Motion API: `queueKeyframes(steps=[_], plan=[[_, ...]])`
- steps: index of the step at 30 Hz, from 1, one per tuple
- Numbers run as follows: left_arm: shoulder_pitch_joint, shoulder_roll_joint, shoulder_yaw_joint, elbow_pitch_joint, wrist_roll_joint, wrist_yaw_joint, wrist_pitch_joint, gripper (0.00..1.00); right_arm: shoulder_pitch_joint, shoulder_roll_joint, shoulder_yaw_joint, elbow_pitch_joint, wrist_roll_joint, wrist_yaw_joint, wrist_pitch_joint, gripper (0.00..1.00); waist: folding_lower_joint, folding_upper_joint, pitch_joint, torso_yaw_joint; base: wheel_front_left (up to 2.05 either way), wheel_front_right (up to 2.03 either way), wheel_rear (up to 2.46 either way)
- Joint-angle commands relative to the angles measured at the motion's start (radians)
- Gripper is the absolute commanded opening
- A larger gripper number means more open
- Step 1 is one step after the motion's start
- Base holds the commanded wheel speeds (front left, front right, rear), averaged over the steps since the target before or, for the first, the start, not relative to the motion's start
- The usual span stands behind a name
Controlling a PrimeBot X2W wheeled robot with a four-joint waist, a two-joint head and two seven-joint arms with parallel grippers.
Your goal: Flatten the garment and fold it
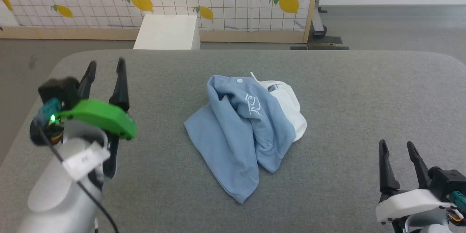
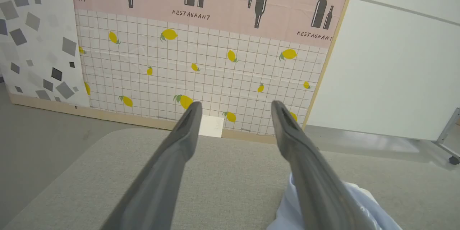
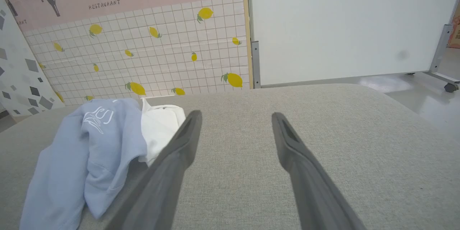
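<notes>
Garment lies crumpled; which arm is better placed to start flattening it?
Probably left: the left gripper is open and its wrist view shows the garment close beside its finger. The right gripper, also open, sits by the near edge.

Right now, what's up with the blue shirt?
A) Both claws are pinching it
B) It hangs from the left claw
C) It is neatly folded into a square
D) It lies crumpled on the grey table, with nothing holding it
D: the shirt lies bunched on the table, while the left gripper and right gripper stand open, apart from it.
</notes>
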Motion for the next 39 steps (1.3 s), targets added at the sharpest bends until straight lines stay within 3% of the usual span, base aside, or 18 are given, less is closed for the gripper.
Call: queueKeyframes(steps=[1, 5, 9, 27, 39], plan=[[0.045, 0.014, 0.001, -0.023, 0.025, 0.014, -0.018, 1.0, 0.009, -0.001, 0.001, -0.002, 0.003, -0.002, -0.006, 1.0, 0.0, 0.0, -0.003, 0.004, 0.0, 0.0, 0.0], [0.151, 0.045, 0.013, -0.09, 0.084, 0.049, -0.041, 1.0, 0.009, -0.001, 0.003, -0.005, 0.005, -0.002, -0.006, 1.0, 0.0, 0.0, -0.002, 0.005, 0.0, 0.0, 0.0], [0.245, 0.043, 0.029, -0.144, 0.096, 0.042, -0.046, 1.0, 0.013, -0.001, 0.004, -0.015, 0.007, -0.002, -0.006, 1.0, 0.0, 0.0, 0.002, 0.004, 0.0, 0.0, 0.0], [0.463, -0.092, 0.126, -0.193, 0.138, -0.022, -0.048, 1.0, 0.058, -0.001, 0.035, -0.074, 0.01, -0.002, -0.006, 1.0, 0.0, 0.0, 0.007, -0.012, 0.0, 0.0, 0.0], [0.479, -0.121, 0.142, -0.177, 0.163, -0.042, -0.048, 1.0, 0.05, -0.001, 0.05, -0.04, 0.0, -0.002, 0.001, 1.0, 0.0, 0.0, 0.006, -0.012, 0.0, 0.0, 0.0]])
